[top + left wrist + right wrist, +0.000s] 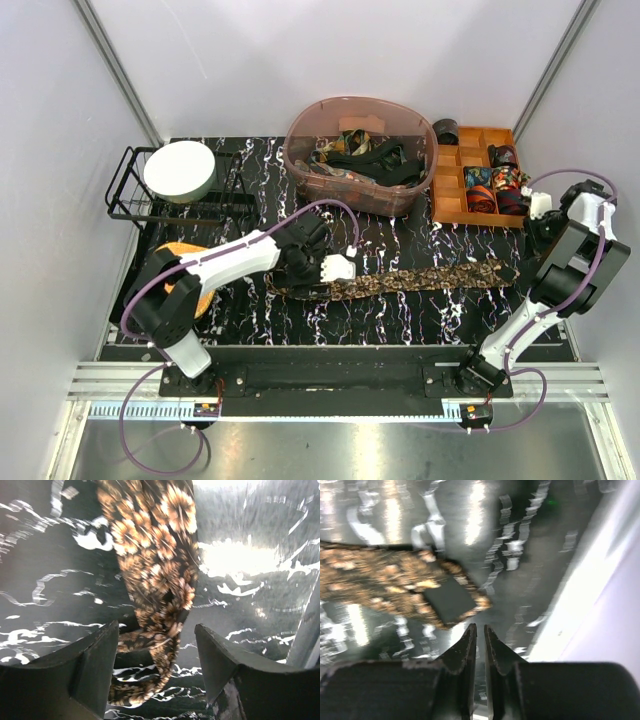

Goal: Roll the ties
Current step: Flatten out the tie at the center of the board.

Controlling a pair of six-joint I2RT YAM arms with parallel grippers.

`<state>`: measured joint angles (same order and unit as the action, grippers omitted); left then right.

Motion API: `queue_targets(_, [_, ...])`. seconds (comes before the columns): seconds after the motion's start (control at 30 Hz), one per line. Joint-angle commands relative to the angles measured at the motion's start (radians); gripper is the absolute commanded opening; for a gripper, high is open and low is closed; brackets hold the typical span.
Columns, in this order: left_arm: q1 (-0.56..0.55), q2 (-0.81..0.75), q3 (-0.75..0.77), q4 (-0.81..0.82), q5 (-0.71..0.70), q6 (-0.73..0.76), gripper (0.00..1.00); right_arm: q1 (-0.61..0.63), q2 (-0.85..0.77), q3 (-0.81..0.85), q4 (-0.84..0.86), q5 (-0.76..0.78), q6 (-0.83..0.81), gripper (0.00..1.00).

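Observation:
A dark brown tie with tan flowers lies stretched across the black marble table (pixel 400 315). Its narrow end (pixel 160 630) is folded over. My left gripper (pixel 335 268) (pixel 156 645) is open there, its fingers (pixel 95 665) on either side of the fold without pressing it. The tie's wide end (pixel 395 582) shows its dark lining and lies just ahead of my right gripper (pixel 477 630). Those jaws stand only a thin slit apart with nothing between them. In the top view the right gripper (pixel 537 222) hovers near the table's right edge.
A pink tub (pixel 300 165) at the back holds several loose ties (pixel 360 155). To its right, a wooden organizer (pixel 450 205) contains rolled ties (pixel 495 188). A black wire rack (pixel 125 195) with a white round thing (pixel 180 170) stands back left. An orange object (pixel 180 255) lies under the left arm.

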<state>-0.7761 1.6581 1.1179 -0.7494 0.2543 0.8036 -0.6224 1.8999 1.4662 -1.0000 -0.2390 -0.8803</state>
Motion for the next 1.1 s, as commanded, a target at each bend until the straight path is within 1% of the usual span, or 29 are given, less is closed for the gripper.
queue_targets(0.0, [-0.032,-0.043,0.048,0.071,0.019,-0.027,0.67,0.0,-0.015,-0.007,-0.107,-0.132,0.075,0.16])
queue_targets(0.2, [-0.054,0.002,0.046,0.074,0.008,0.005,0.65,0.003,0.024,-0.095,-0.052,-0.108,0.084,0.15])
queue_targets(0.27, [-0.058,0.014,0.042,0.076,-0.013,0.014,0.64,0.003,0.047,-0.118,-0.012,-0.076,0.086,0.15])
queue_targets(0.4, [-0.057,0.008,0.036,0.073,-0.075,0.029,0.6,0.003,0.079,-0.15,0.059,-0.002,0.072,0.14])
queue_targets(0.43, [-0.052,-0.013,0.031,0.073,-0.102,0.028,0.59,0.003,0.083,-0.162,0.072,0.024,0.069,0.14])
queue_targets(0.53, [-0.016,-0.053,0.016,0.059,-0.121,0.034,0.59,0.003,0.102,-0.164,0.095,0.059,0.066,0.13])
queue_targets(0.63, [0.032,-0.095,0.007,0.051,-0.128,0.054,0.61,0.003,0.107,-0.155,0.098,0.06,0.064,0.13])
queue_targets(0.8, [0.058,-0.071,0.0,0.053,-0.194,0.169,0.62,0.003,0.11,-0.15,0.103,0.066,0.066,0.13])
queue_targets(0.97, [0.098,-0.006,0.019,0.053,-0.216,0.235,0.58,0.003,0.114,-0.144,0.103,0.07,0.067,0.13])
queue_targets(1.07, [0.098,0.015,0.013,0.05,-0.231,0.291,0.58,0.004,0.116,-0.142,0.103,0.078,0.063,0.12])
